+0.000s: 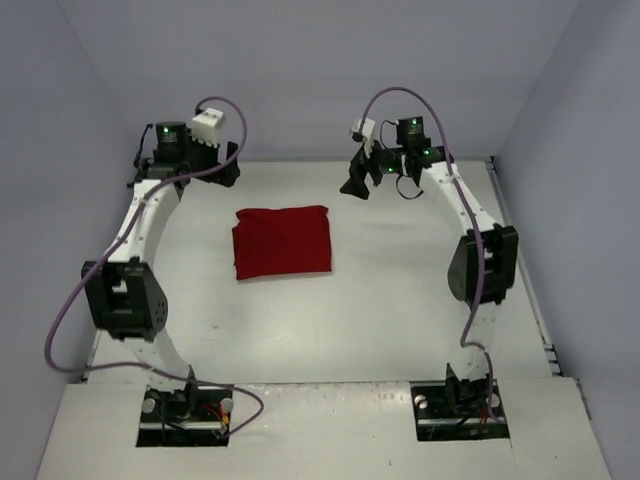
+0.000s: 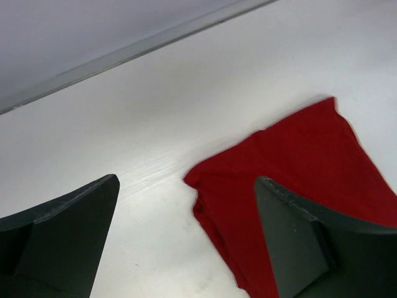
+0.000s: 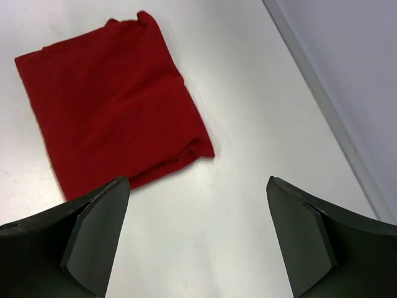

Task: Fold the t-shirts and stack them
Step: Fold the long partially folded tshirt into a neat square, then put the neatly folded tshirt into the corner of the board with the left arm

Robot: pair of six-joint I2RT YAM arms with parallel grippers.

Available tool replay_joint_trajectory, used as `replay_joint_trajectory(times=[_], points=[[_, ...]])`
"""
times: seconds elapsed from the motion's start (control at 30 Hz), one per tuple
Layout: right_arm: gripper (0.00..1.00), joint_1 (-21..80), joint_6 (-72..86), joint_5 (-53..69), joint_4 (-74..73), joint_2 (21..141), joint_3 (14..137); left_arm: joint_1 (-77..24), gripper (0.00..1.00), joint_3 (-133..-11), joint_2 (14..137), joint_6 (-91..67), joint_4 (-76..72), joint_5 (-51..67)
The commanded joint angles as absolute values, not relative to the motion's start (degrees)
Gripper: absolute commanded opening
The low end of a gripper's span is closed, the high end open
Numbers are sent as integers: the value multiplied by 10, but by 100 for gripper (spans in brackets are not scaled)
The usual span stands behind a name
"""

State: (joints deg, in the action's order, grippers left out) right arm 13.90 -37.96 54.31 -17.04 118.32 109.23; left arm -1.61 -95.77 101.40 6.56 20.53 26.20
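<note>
Nearest the overhead camera, the left arm base (image 1: 185, 402) and the right arm base (image 1: 460, 400) are bolted at the near edge of the white table (image 1: 400, 300). Both arms reach away toward the far wall. Between them, about mid-table and a little left of centre, lies the dark red t-shirt (image 1: 283, 242). It is folded into a compact, roughly rectangular packet that rests flat on the surface. Its edges are slightly uneven, and layered cloth shows along one side in the wrist views.

The left gripper (image 1: 226, 165) hangs at the far left, above the table and well apart from the cloth. In its wrist view the left gripper (image 2: 186, 182) is spread wide. Its two dark fingers (image 2: 62, 236) stand far apart, and between them show only bare table and a corner of the t-shirt (image 2: 291, 167) lying below. They hold nothing and touch nothing.

The right gripper (image 1: 357, 182) hangs beyond the shirt's far right corner, likewise raised and clear of it. In its own wrist view the right gripper (image 3: 198, 181) is equally wide and empty, with its dark fingers (image 3: 310, 239) at either side of the frame. The t-shirt (image 3: 111, 105) lies on the table beyond them, toward the left of that view, untouched.
</note>
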Motion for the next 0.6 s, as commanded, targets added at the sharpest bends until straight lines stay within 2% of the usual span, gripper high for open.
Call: replay_joint_trajectory(times=[0.0, 0.1, 0.3, 0.57], points=[[91, 122, -299, 417, -165, 1062, 981, -115, 90, -853, 919, 48, 271, 161], [91, 99, -283, 400, -163, 997, 881, -169, 90, -798, 906, -85, 286, 124], [92, 62, -287, 416, -154, 895, 749, -253, 90, -732, 917, -197, 233, 43], [93, 47, -294, 435, -150, 851, 688, -264, 90, -818, 1001, -238, 233, -15]])
